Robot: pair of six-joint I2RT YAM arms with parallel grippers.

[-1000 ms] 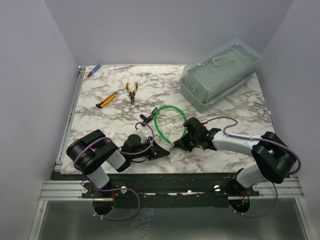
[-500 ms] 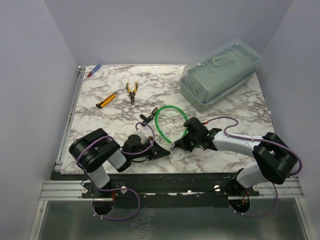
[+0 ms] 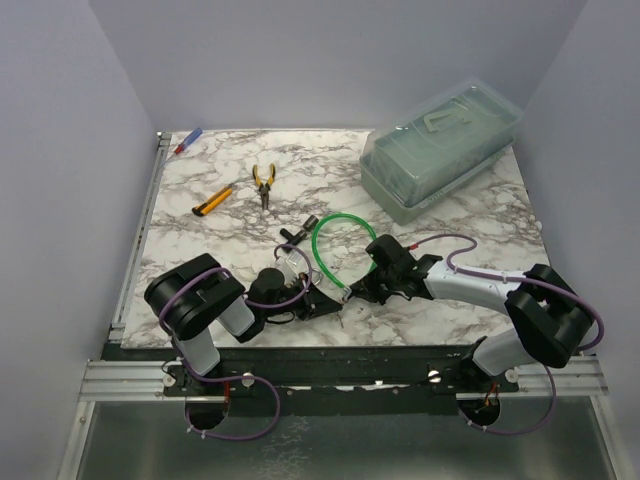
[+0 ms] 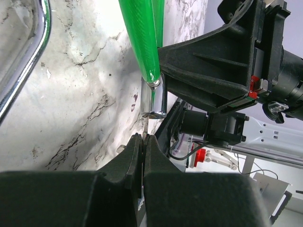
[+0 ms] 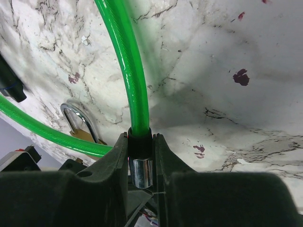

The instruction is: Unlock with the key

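My right gripper [image 5: 140, 139] is shut on the black collar and silvery cylinder end [image 5: 140, 171] of the green cable [image 5: 127, 71], holding it just above the marble. My left gripper [image 4: 143, 137] is shut on the tiny flat silver key [image 4: 145, 126]. Its thin blade sticks out of the fingertips and points at the cylinder end [image 4: 154, 98], touching or almost touching its face. In the top view the left gripper [image 3: 322, 301] and the right gripper [image 3: 352, 290] meet tip to tip at the near end of the cable loop [image 3: 322, 240]. The small brass padlock [image 5: 84, 135] lies beside the cable, and its shackle [image 4: 29, 61] shows.
A clear lidded plastic box [image 3: 440, 150] stands at the back right. Yellow-handled pliers [image 3: 264, 183], a yellow utility knife [image 3: 212, 200] and a red-and-blue pen [image 3: 188, 140] lie at the back left. The table's near edge is just in front of both grippers.
My left arm has crept slightly to the right, bringing the key closer to the cable end. The right gripper has held almost still on the cable end.
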